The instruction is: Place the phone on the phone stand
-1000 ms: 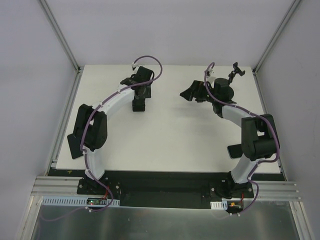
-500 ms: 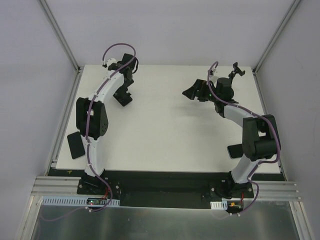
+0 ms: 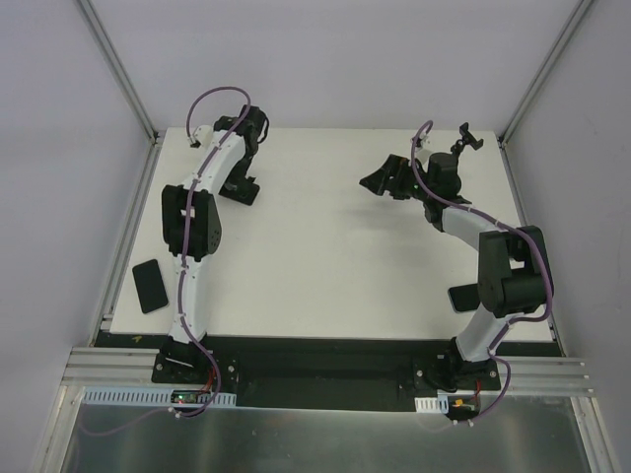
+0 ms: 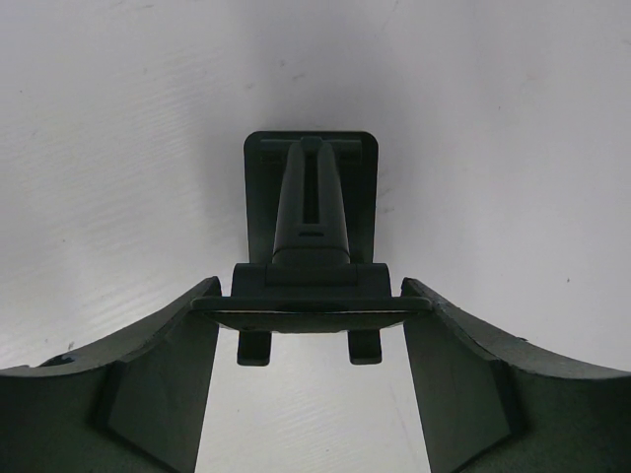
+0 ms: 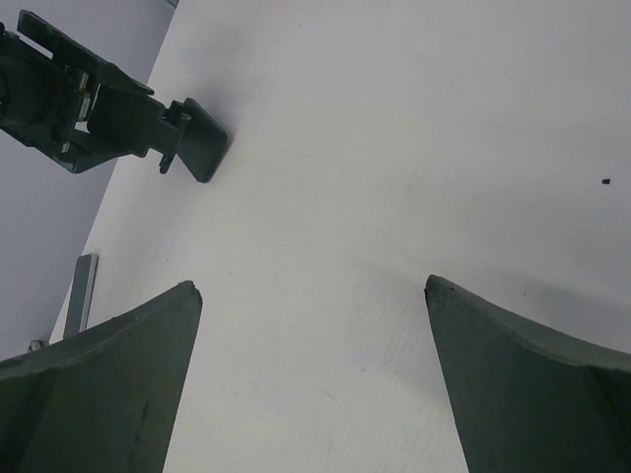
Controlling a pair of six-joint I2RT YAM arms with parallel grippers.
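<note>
The phone lies flat on the table near its left edge, beside my left arm's base. A black thing shows at the back right; its arm and disc base are mostly hidden behind my right wrist. My left gripper is at the back left, shut on the small black folding phone stand, whose plate is pinched between both fingers. My right gripper is open and empty over bare table, right of the phone stand, with the jaws wide apart in the right wrist view.
A dark flat thing lies half hidden behind my right arm near the front right. The folding stand and my left gripper also show in the right wrist view. Grey walls and metal rails border the white table.
My left arm has swung left and back, carrying the folding phone stand, and now leaves the phone at the left edge uncovered. My right gripper has barely shifted.
</note>
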